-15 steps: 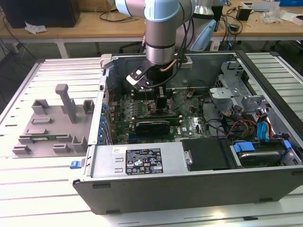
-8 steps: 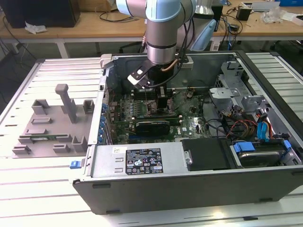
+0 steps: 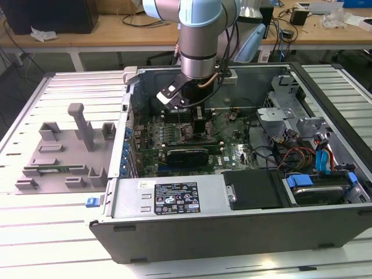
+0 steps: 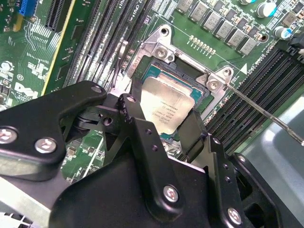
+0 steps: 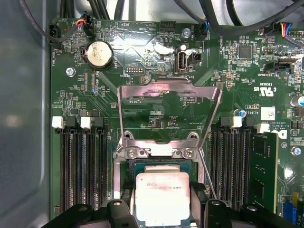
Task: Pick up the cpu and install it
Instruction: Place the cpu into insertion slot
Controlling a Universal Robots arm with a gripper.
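Observation:
The cpu (image 4: 167, 105), a flat silvery square, sits between the black fingers (image 4: 137, 124) of my gripper (image 4: 164, 121), which is shut on it. It hangs just over the open socket (image 4: 153, 72) on the green motherboard. In the first wrist view the cpu (image 5: 163, 197) covers most of the socket, and the metal load frame (image 5: 168, 92) stands flipped up beyond it. The thin lever (image 4: 266, 111) sticks out to one side. In the exterior view my gripper (image 3: 195, 123) reaches down into the computer case (image 3: 232, 224) over the middle of the board.
Memory slots (image 5: 80, 166) flank the socket on both sides. A grey plastic tray (image 3: 64, 152) with blocky posts lies outside the case on the exterior view's left. Cables and drive bays (image 3: 314, 157) crowd the case on the exterior view's right.

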